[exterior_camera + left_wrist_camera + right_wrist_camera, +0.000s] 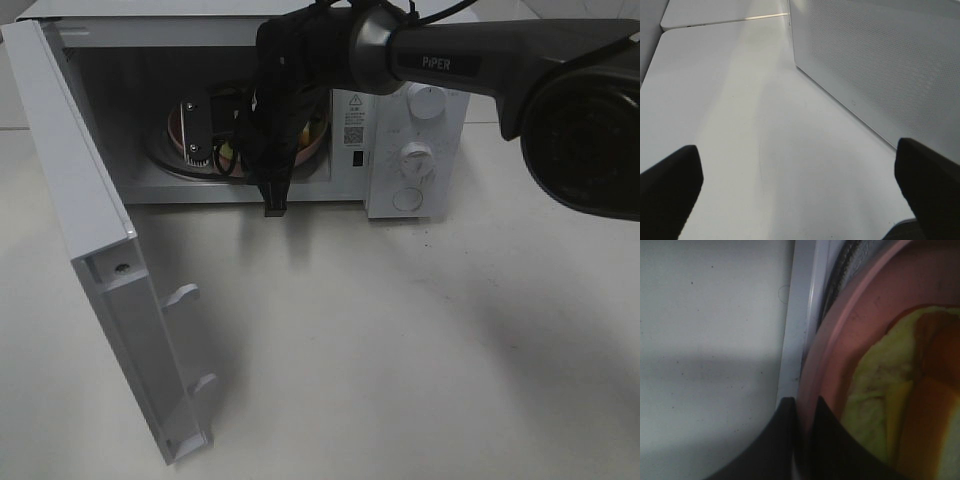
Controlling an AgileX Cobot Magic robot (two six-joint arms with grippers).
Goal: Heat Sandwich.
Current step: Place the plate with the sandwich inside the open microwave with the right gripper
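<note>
The sandwich (890, 390), white bread with green-yellow and reddish filling, lies on a round pink plate (850, 315) inside the open microwave (420, 150). My right gripper (804, 405) is shut on the plate's rim, one finger on each side of it. In the high view my right arm (300, 80) reaches into the oven and hides most of the plate (312, 146). My left gripper (800, 195) stands open with nothing between its fingers (670, 185), low over the table beside the microwave's perforated outer wall (880, 60).
The microwave door (90, 250) swings out wide to the left over the white table (400, 350). Two knobs (415, 155) sit on the oven's right panel. In the left wrist view a table seam (725, 20) runs behind the oven.
</note>
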